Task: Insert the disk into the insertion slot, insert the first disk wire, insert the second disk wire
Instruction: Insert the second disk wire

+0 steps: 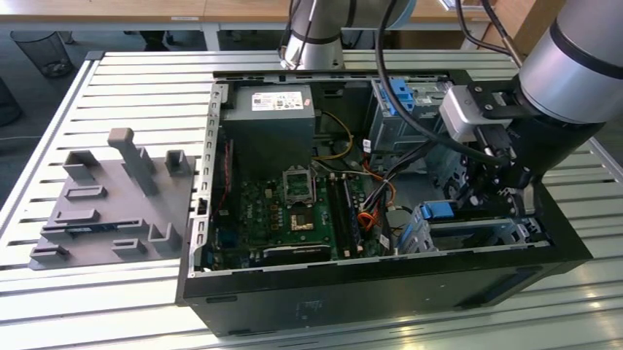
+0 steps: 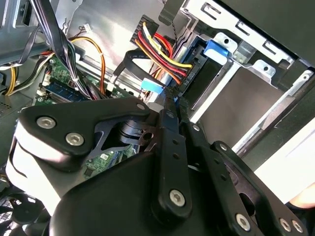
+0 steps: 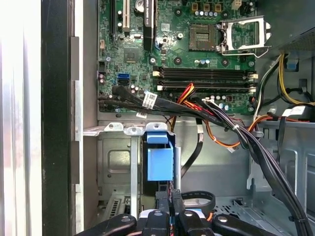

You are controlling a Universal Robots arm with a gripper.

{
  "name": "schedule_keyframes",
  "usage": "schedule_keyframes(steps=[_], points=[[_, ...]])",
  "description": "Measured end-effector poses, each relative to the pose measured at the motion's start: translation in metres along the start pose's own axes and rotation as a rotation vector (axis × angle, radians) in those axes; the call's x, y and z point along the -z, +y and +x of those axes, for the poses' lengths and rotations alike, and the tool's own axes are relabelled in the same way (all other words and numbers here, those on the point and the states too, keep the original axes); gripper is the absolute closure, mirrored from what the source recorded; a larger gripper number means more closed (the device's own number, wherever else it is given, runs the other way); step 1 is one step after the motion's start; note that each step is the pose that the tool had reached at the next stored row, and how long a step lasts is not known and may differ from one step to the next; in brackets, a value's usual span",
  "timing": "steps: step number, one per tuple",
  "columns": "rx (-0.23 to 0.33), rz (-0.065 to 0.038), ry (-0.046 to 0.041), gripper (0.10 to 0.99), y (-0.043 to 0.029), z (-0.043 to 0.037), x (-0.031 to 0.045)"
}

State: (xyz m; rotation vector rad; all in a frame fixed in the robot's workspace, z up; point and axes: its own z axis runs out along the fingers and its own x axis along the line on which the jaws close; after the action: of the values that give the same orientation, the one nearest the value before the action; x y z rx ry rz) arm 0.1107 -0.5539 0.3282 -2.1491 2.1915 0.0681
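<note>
The robot arm's gripper (image 1: pixel 492 186) reaches into the open computer case (image 1: pixel 292 292), its black fingers (image 2: pixel 170 105) drawn nearly together on a flat black wire with a pale blue connector (image 2: pixel 151 84). Just beyond the fingertips, the disk (image 3: pixel 160 160) in its blue carrier sits inside the insertion slot (image 2: pixel 256 64), a silver-grey cage. Beyond the slot lies the green motherboard (image 3: pixel 197 49), crossed by bundled cables (image 3: pixel 216 115).

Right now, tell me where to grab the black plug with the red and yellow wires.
Take the black plug by its rigid body, probably pinching across the broad flat faces, side-on; the red and yellow wires leave one end and would just flex.
</note>
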Motion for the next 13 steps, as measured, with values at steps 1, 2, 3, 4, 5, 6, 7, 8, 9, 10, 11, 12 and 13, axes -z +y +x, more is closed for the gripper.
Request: schedule_keyframes(steps=[1, 2, 3, 4, 5, 6, 7, 8, 9, 10, 11, 12, 13], points=[[0.0, 0.0, 0.0003, 0.941, 0.0, 0.0, -0.0003], [0.0, 0.0, 0.0004, 0.941, 0.0, 0.0, -0.0003], [0.0, 0.0, 0.0005, 0.941, 0.0, 0.0, -0.0003], [0.0, 0.0, 0.0005, 0.941, 0.0, 0.0, -0.0003], [0.0, 0.0, 0.0002, 0.941, 0.0, 0.0001, -0.0005], [0.0, 0.0, 0.0002, 0.941, 0.0, 0.0001, -0.0005], [0.0, 0.0, 0.0001, 0.941, 0.0, 0.0, -0.0005], [0.0, 0.0, 0.0001, 0.929, 0.0, 0.0001, -0.0005], [0.0, 0.0, 0.0, 0.929, 0.0, 0.0, -0.0006], [0.0, 0.0, 0.0001, 0.863, 0.0, 0.0, -0.0005], [0.0, 0.0, -0.0001, 0.863, 0.0, 0.0, -0.0004], [0.0, 0.0, 0.0001, 0.863, 0.0, 0.0, 0.0003], [0.0, 0.0, 0.0001, 0.863, 0.0, -0.0001, 0.0012]])
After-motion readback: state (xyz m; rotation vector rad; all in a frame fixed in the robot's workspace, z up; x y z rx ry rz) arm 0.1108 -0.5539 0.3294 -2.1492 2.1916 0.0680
